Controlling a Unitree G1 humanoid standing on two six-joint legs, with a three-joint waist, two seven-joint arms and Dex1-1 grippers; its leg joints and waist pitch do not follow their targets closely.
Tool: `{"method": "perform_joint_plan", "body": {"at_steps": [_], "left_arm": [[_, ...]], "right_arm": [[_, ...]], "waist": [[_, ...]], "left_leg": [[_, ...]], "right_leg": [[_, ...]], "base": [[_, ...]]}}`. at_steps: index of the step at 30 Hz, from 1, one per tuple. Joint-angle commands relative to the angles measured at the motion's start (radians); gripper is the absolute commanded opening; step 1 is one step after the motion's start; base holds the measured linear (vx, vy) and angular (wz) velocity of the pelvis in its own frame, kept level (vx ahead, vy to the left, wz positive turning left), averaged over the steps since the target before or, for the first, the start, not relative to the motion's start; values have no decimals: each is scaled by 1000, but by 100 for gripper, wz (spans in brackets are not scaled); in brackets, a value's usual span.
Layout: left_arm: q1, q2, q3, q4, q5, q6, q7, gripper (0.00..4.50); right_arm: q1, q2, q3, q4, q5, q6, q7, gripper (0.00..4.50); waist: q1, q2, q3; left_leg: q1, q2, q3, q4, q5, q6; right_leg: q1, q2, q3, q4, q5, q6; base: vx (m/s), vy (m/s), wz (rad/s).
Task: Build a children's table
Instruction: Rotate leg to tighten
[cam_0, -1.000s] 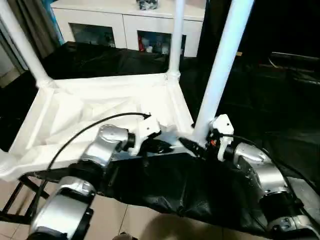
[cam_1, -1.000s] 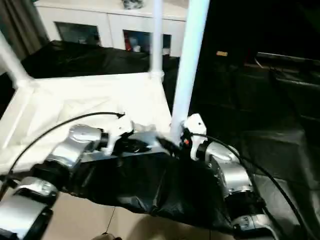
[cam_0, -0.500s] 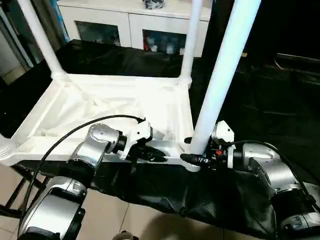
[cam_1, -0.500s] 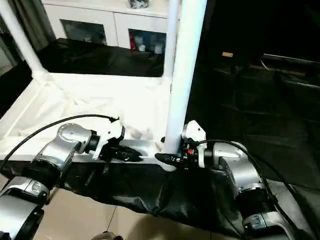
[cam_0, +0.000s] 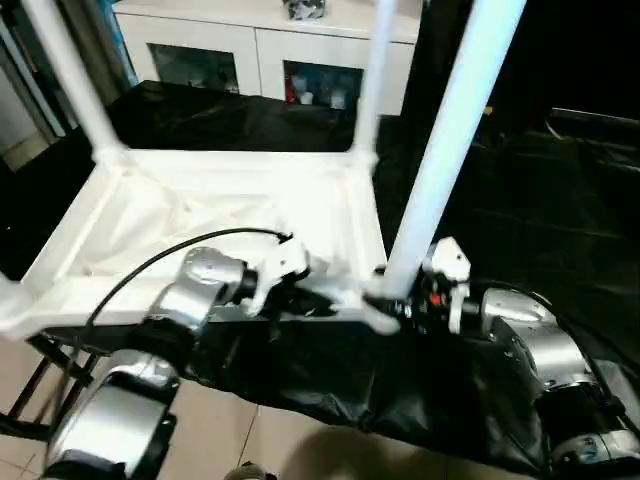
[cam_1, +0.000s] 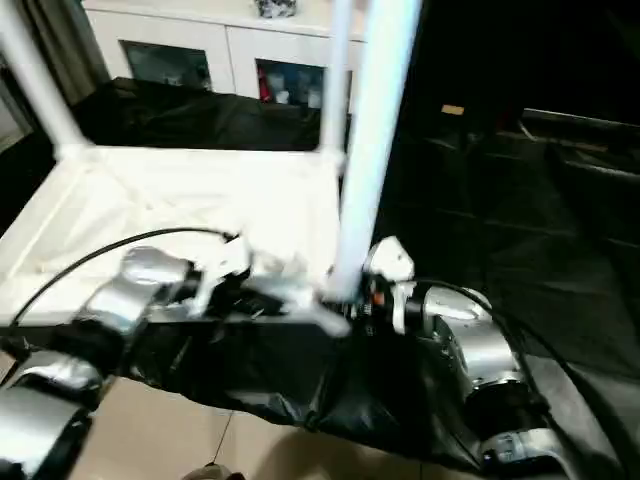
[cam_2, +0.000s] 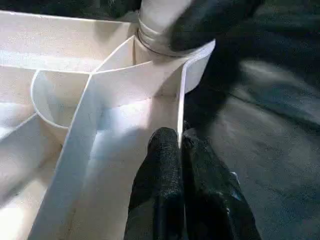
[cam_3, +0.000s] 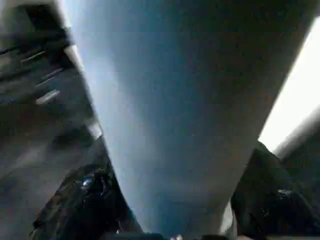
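Tabletop (cam_0: 210, 215) lay upside down, ribbed underside up, on the black-draped support. Three legs stood in its left and far corner sockets. The fourth leg (cam_0: 440, 150) stood upright at the near right corner socket (cam_2: 165, 50), long axis vertical, leaning a bit right at the top.

Right gripper (cam_0: 385, 297) was the nearer one: fingers (cam_3: 85, 200) sat either side of the leg's base, clamped around it just above the socket.

Left gripper (cam_2: 180, 165) had fingers together, pinching the thin near rim wall of the tabletop, just left of that socket.

My read: the leg needed screwing in about its own axis, so right arm turns it, left only braces the rim. Can't tell how deep it was seated.
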Motion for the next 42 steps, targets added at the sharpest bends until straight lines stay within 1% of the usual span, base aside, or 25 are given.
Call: {"method": "perform_joint_plan", "body": {"at_steps": [1, 2, 3, 5, 7, 8, 9, 10, 11, 12, 13, 16, 19, 20, 21, 22, 24, 26, 28, 29, 32, 36, 37, 39, 42], "left_arm": [[-13, -84, 6, 19, 6, 43, 143, 0], [-15, -116, 5, 21, 10, 43, 185, 0], [-16, -134, 4, 22, 12, 44, 206, 0], [-21, -198, -4, 24, 15, 63, 265, 0], [-22, -224, -16, 27, 28, 66, 302, 0], [-22, -224, -16, 27, 28, 65, 302, 0], [-19, -245, -29, 31, 42, 57, 327, 0], [-18, -248, -30, 32, 43, 55, 331, 0], [-14, -250, -25, 27, 38, 54, 326, 0], [-14, -250, -24, 27, 38, 54, 326, 0], [-9, -246, -19, 17, 36, 51, 318, 0], [1, -218, -1, -8, 21, 35, 274, 0], [15, -187, 18, -35, -23, 28, 190, 0], [27, -152, 23, -58, -51, 26, 110, 0], [27, -152, 23, -58, -51, 26, 110, 0], [30, -142, 22, -62, -54, 27, 93, 0], [34, -118, 13, -65, -50, 10, 56, 0], [39, -63, 0, -67, -45, -17, -30, 0], [37, -24, -2, -68, -44, -31, -96, 0], [36, -13, -2, -69, -44, -35, -116, 0], [29, 22, -8, -67, -47, -44, -179, 0], [19, 60, -25, -55, -40, -69, -234, 0], [17, 69, -32, -51, -35, -79, -242, 0], [17, 81, -39, -44, -27, -93, -256, 0], [19, 87, -42, -43, -24, -97, -273, 0]], "right_arm": [[2, 82, 14, 40, -36, 52, -164, 252], [-8, 122, -7, 62, -39, 60, -255, 252], [-13, 143, -19, 74, -40, 64, -303, 252], [-33, 221, -31, 98, -42, 73, -415, 252], [-43, 256, -13, 101, -65, 69, -460, 251], [-43, 256, -13, 101, -65, 68, -460, 251], [-55, 279, 23, 109, -116, 34, -504, 251], [-56, 284, 25, 111, -120, 27, -507, 251], [-56, 298, -3, 106, -87, 4, -497, 251], [-56, 299, -5, 105, -86, 3, -497, 251], [-57, 304, -29, 101, -67, -4, -500, 306], [-50, 266, -41, 78, -40, -17, -423, 329], [-32, 196, 1, 46, -37, -15, -288, 365], [-17, 133, 32, 18, -33, -11, -169, 369], [-17, 133, 32, 18, -33, -11, -169, 376], [-13, 118, 38, 11, -33, -13, -141, 388], [-10, 89, 45, 1, -26, -14, -84, 388], [-6, 12, 64, -24, -3, -11, 71, 388], [-8, -33, 75, -31, 4, -10, 165, 388], [-9, -46, 81, -33, 8, -12, 195, 388], [-6, -91, 111, -54, 30, 8, 311, 388], [-9, -124, 135, -71, 54, 38, 419, 351], [-10, -127, 139, -73, 60, 42, 433, 351], [-13, -130, 142, -72, 67, 49, 456, 319], [-14, -130, 144, -72, 72, 53, 467, 310]], "waist": [[-6, -11, -54], [-12, -9, -52], [-16, -4, -51], [-22, -2, -52], [-22, -1, -50], [-21, 6, -50], [-23, 8, -52], [-24, 6, -53], [-23, 10, -55], [-24, 10, -55], [-24, 10, -57], [-23, 10, -58], [-22, 8, -59], [-20, 0, -61], [-17, 2, -62], [-16, 4, -63], [-15, 1, -67], [-5, 5, -72], [-6, 7, -71], [-9, 3, -70], [-7, 6, -68], [-4, 5, -67], [-2, -2, -67], [1, 0, -68], [5, 0, -67]], "left_leg": [[14, 61, -33, -83, -287, 0], [18, 60, -35, -85, -309, -11], [18, 60, -36, -87, -319, -14], [21, 57, -37, -88, -342, -17], [23, 56, -36, -89, -352, -11], [24, 56, -36, -89, -357, -10], [23, 55, -37, -91, -352, -8], [23, 55, -36, -92, -347, -9], [24, 55, -36, -91, -349, -4], [24, 55, -35, -91, -350, 0], [22, 54, -34, -92, -341, 6], [19, 55, -33, -92, -323, 19], [14, 55, -31, -89, -295, 37], [12, 54, -29, -86, -274, 49], [11, 54, -26, -82, -250, 67], [8, 54, -26, -81, -232, 71], [6, 55, -25, -77, -188, 84], [2, 58, -23, -68, -141, 116], [0, 60, -22, -67, -140, 133], [0, 63, -22, -69, -147, 131], [4, 65, -23, -70, -173, 115], [7, 67, -22, -71, -190, 103], [6, 67, -22, -71, -183, 101], [6, 67, -22, -70, -175, 100], [7, 67, -22, -71, -169, 93]], "right_leg": [[39, -75, 50, -93, -390, -190], [34, -74, 49, -97, -407, -187], [33, -73, 49, -98, -415, -184], [33, -73, 48, -105, -432, -171], [31, -72, 50, -108, -439, -162], [31, -72, 50, -109, -443, -160], [35, -71, 49, -110, -432, -154], [33, -71, 50, -110, -418, -153], [35, -71, 50, -109, -411, -153], [34, -71, 51, -111, -407, -154], [37, -70, 51, -109, -386, -157], [40, -70, 51, -106, -350, -170], [47, -70, 50, -101, -315, -181], [51, -70, 49, -99, -292, -186], [51, -70, 50, -95, -267, -195], [52, -73, 51, -92, -247, -203], [53, -70, 49, -85, -193, -219], [56, -65, 45, -72, -112, -237], [53, -64, 42, -69, -90, -253], [52, -64, 42, -68, -92, -262], [51, -65, 41, -70, -124, -270], [49, -69, 44, -71, -142, -275], [51, -70, 44, -69, -142, -275], [50, -71, 44, -69, -142, -273], [49, -71, 44, -68, -144, -271]], "base": [[0, 0, 0], [0, 0, 0], [0, 0, 0], [0, 0, 0], [0, 0, 0], [0, 0, 0], [0, 0, 0], [0, 0, 0], [0, 0, 0], [0, 0, 0], [0, 0, 0], [0, 0, 0], [0, 0, 0], [0, 0, 0], [0, 0, 0], [0, 0, 0], [0, 0, 0], [0, 0, 0], [0, 0, 0], [0, 0, 0], [0, 0, 0], [0, 0, 0], [0, 0, 0], [0, 0, 0], [0, 0, 0]]}}
